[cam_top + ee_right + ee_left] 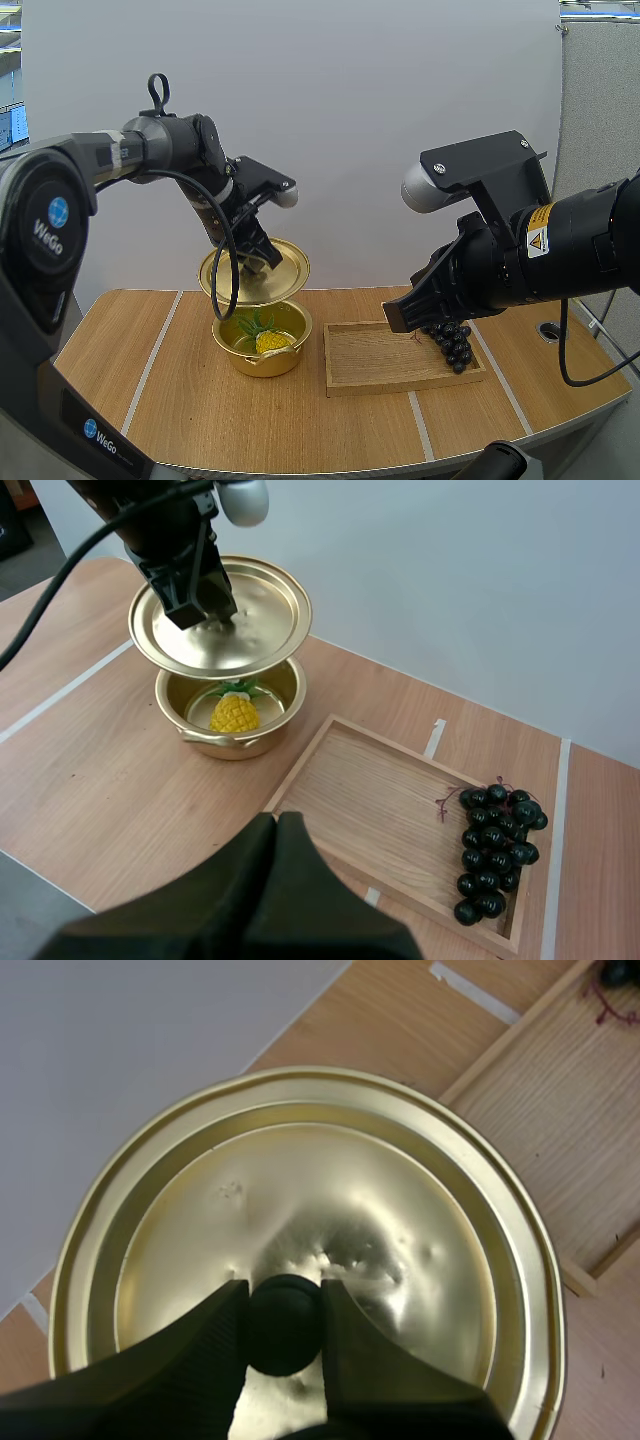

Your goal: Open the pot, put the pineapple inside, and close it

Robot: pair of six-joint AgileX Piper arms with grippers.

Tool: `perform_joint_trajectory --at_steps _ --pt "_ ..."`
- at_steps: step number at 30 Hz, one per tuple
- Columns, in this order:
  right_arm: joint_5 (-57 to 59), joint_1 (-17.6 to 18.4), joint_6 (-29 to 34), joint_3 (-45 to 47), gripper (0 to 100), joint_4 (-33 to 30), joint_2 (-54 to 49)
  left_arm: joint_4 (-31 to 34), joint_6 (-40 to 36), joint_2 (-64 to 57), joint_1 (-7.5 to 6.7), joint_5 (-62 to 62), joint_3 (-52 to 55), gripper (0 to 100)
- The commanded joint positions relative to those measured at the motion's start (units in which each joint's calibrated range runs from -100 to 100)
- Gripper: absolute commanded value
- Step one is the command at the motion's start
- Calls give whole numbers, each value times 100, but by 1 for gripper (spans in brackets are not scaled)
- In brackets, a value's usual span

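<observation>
A gold pot (262, 352) (230, 742) stands on the table with a yellow pineapple (273, 341) (234, 714) inside it. My left gripper (258, 256) (285, 1305) is shut on the black knob (285, 1325) of the gold lid (254, 271) (310, 1250) (222, 614), holding it tilted just above the pot's rear rim. My right gripper (405, 315) (277, 825) hangs shut over the wooden tray's near edge, its fingers together as one dark wedge, holding nothing.
A wooden tray (378, 362) (385, 805) lies right of the pot. A bunch of dark grapes (452, 342) (495, 845) rests at the tray's right end. A hole (551, 329) sits in the table at far right.
</observation>
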Motion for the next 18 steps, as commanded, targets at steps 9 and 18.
perform_joint_trajectory --at_steps 9,18 --pt "0 -21 -4 -15 0 16 -50 -263 660 145 -20 -1597 784 0" --pt "0 -21 -4 -15 0 16 -50 -250 676 703 -20 -1487 841 0"
